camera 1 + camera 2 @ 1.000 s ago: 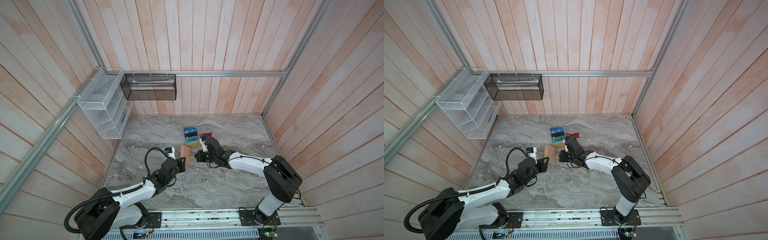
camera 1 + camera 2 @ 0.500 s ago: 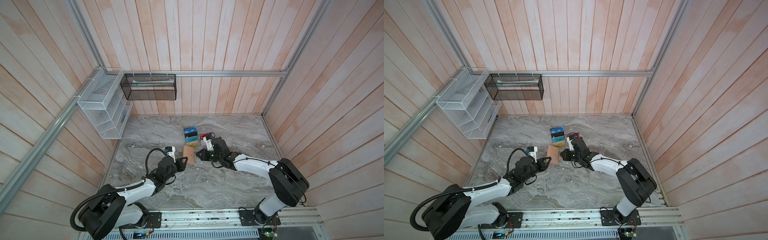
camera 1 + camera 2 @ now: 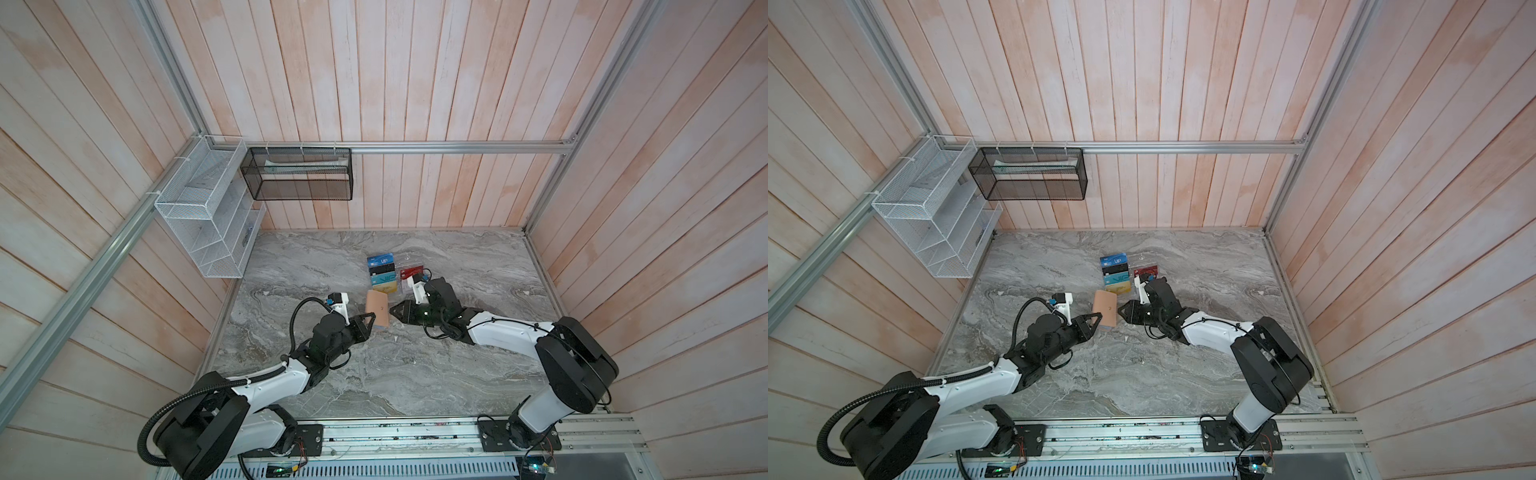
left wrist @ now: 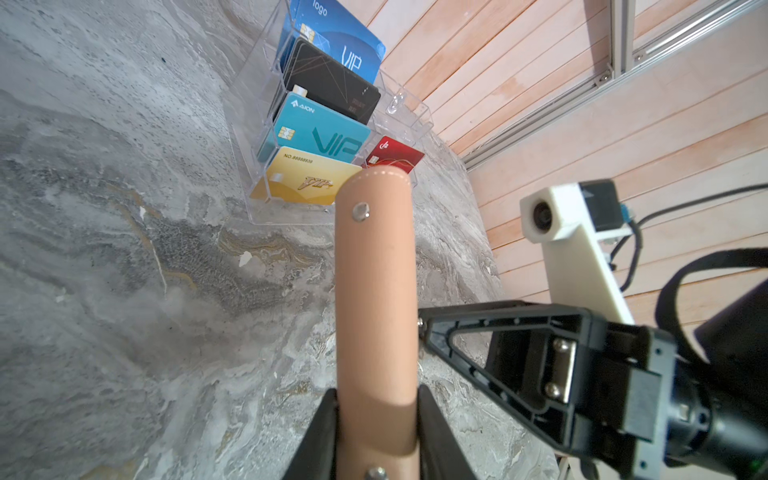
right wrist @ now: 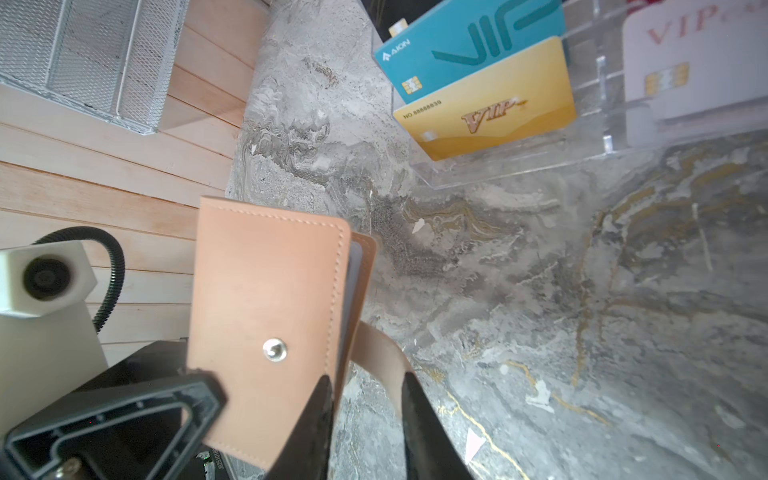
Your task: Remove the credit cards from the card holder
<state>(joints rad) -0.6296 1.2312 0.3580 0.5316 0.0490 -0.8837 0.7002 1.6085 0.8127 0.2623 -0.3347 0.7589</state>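
The tan-pink card holder (image 3: 377, 309) (image 3: 1105, 307) stands on edge above the marble table. My left gripper (image 3: 370, 325) (image 4: 376, 399) is shut on its spine end (image 4: 374, 291). In the right wrist view its covers (image 5: 266, 291) gape a little, showing only grey page edges; the credit cards inside are hidden. My right gripper (image 3: 392, 311) (image 5: 365, 382) sits at the holder's open side with its jaws apart. The loose snap strap (image 5: 378, 353) curls down between them against one finger, and bare table shows in the gap.
A clear acrylic stand (image 3: 395, 276) (image 4: 257, 166) with several cards stands just behind the holder. A white wire rack (image 3: 208, 220) hangs on the left wall and a black mesh basket (image 3: 299, 174) on the back wall. Wooden walls close in the table.
My right gripper's jaws have gone from shut to apart beside the holder's strap. The left gripper keeps its hold on the holder, which has barely moved.
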